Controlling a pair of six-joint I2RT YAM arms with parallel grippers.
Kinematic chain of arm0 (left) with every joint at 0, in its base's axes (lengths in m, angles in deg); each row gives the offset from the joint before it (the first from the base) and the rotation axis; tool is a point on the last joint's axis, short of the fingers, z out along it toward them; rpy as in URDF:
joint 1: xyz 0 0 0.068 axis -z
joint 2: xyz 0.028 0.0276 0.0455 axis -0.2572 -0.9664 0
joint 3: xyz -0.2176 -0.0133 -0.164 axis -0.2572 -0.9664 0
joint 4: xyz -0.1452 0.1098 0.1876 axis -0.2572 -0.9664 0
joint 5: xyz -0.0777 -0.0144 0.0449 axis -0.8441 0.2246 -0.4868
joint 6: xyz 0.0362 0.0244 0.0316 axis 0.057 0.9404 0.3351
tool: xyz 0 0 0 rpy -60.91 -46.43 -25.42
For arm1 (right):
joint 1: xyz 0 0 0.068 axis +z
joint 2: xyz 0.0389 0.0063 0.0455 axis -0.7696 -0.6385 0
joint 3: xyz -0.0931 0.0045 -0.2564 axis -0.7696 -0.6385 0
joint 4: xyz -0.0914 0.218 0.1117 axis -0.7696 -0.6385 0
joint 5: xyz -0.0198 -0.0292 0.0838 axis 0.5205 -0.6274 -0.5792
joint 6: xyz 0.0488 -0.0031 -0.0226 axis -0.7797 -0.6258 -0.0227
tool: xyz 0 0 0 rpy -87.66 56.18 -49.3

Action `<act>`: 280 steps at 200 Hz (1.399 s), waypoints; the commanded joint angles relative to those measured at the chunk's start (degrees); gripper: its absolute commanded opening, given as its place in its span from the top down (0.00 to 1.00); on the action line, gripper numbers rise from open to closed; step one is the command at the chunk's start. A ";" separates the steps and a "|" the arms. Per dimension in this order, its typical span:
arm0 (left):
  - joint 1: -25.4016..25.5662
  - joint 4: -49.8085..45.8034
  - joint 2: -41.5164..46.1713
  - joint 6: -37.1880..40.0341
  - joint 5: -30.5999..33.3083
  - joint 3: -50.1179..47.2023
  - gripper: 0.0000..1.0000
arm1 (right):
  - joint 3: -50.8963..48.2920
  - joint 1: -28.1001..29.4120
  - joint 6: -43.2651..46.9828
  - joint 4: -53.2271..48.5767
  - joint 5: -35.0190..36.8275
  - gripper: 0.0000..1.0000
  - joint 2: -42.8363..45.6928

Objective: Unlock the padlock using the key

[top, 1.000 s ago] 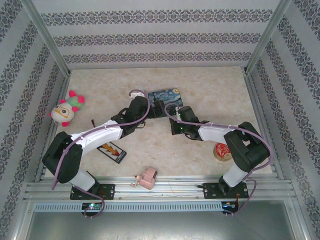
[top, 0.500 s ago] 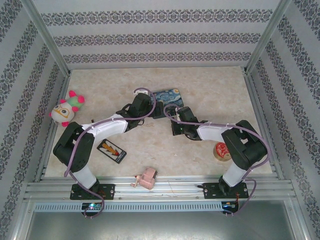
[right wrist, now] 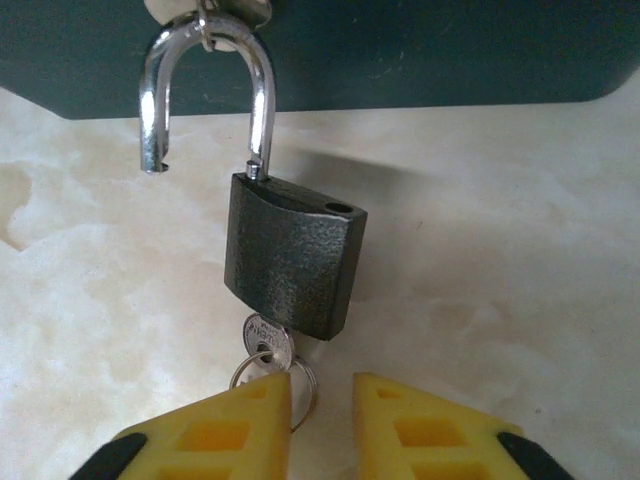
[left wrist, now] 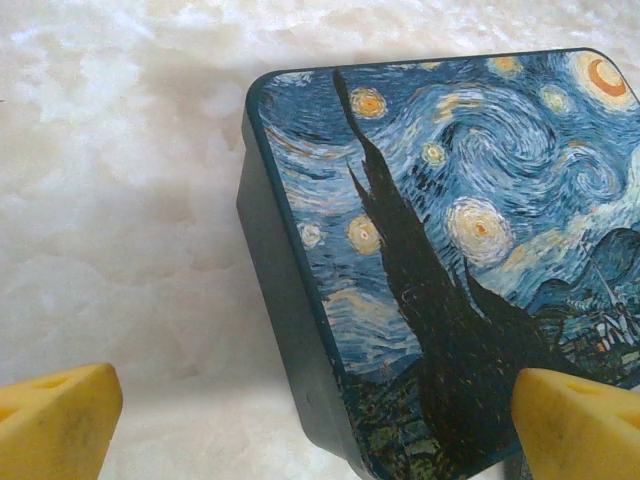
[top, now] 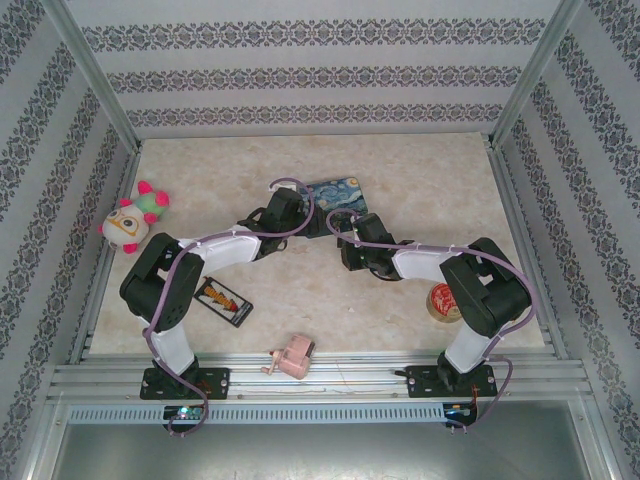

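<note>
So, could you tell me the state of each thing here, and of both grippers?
padlock: unlocked, shackle out of the body on one side.
key: inserted in the padlock's keyhole.
blue tin: lid closed.
left gripper: open wide, empty.
right gripper: slightly open, holding nothing.

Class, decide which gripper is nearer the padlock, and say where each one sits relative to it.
Right. The right gripper sits at the keyhole end of the padlock, close beside the key. The left gripper hangs wide open above a corner of the blue tin, farther off.
</note>
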 commanded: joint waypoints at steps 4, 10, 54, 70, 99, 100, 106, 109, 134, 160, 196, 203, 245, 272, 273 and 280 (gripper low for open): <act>-0.70 0.03 -0.59 1.42 0.69 2.18 0.01 | 0.51 -0.64 -1.33 -0.95 0.65 0.70 1.33; -0.74 -0.28 -0.75 1.51 0.83 2.33 0.01 | 0.51 -0.64 -1.41 -0.95 0.40 0.68 1.76; -0.74 -0.78 -1.07 1.43 0.79 2.76 0.01 | 0.98 -0.72 -3.06 -0.68 -1.04 0.59 4.30; -0.74 -0.84 -1.42 1.26 0.81 2.98 0.01 | 1.53 -0.72 -4.15 -0.77 -1.16 0.58 4.23; -0.74 -0.58 -1.86 1.06 0.63 3.35 0.01 | 2.85 -0.20 -5.15 -0.43 -1.35 0.57 2.46; -0.74 -0.55 -1.92 1.04 0.62 3.36 0.01 | 2.91 -0.20 -5.19 -0.38 -1.32 0.56 2.37; -0.74 -0.66 -2.02 1.03 0.62 3.45 0.01 | 3.20 -0.11 -5.35 -0.27 -1.22 0.56 1.85; -0.72 -0.70 -2.06 1.08 0.62 3.49 0.01 | 3.29 -0.11 -5.45 -0.25 -1.14 0.55 1.66; -0.71 -0.78 -2.22 0.96 0.40 3.64 0.01 | 4.58 -0.11 -5.95 -0.25 -0.29 0.51 -0.27; -0.74 -0.52 -2.38 0.75 0.27 3.58 0.01 | 6.44 -0.02 -5.43 -0.93 0.40 0.49 -2.59; -0.69 -0.78 -2.76 0.80 0.35 3.95 0.01 | 8.53 0.03 -4.81 -1.56 1.41 0.49 -5.46; -0.74 -1.18 -2.90 0.82 0.40 4.26 0.01 | 8.84 0.00 -4.83 -1.61 1.42 0.50 -5.98; -0.74 -3.10 -3.73 1.01 1.15 4.93 0.01 | 9.58 -0.11 -5.70 -1.32 1.51 0.61 -7.89; -0.72 -3.96 -3.85 1.08 1.80 4.78 0.01 | 8.72 -0.42 -7.01 -0.49 1.07 0.71 -7.75; -0.73 -3.96 -3.88 1.09 1.78 4.73 0.01 | 8.61 -0.44 -7.04 -0.41 0.98 0.71 -7.70; -0.74 -4.14 -3.96 1.13 1.85 4.64 0.01 | 8.27 -0.48 -7.48 -0.04 0.57 0.72 -7.40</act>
